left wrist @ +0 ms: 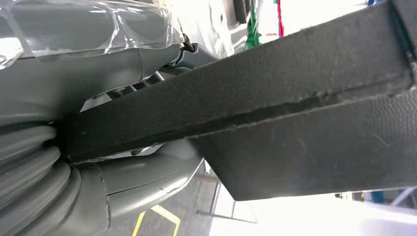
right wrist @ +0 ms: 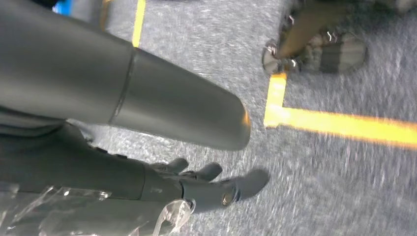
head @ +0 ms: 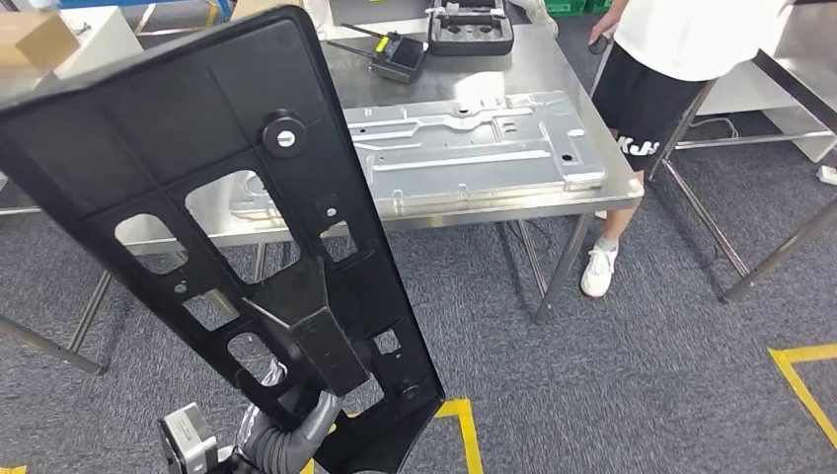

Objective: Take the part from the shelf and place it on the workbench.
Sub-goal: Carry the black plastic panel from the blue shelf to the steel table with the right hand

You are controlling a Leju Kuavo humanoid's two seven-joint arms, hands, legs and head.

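Observation:
A long flat black plastic part [head: 227, 217] with cut-outs and a round knob stands tilted close in front of the head camera. My left hand [head: 286, 439] grips its lower end from below. In the left wrist view the thumb and fingers [left wrist: 74, 78] clamp the part's black edge [left wrist: 275, 93]. The steel workbench [head: 553, 69] stands beyond the part, with a grey metal plate [head: 474, 143] lying on it. My right hand [right wrist: 196, 184] hangs over the grey carpet, its fingers apart and holding nothing.
A person in a white shirt and black shorts [head: 651, 89] stands at the bench's far right corner. A black case [head: 471, 25] and a small black device [head: 398, 54] lie at the back of the bench. Yellow floor tape [head: 804, 380] marks the carpet. Another table frame [head: 780, 148] stands at right.

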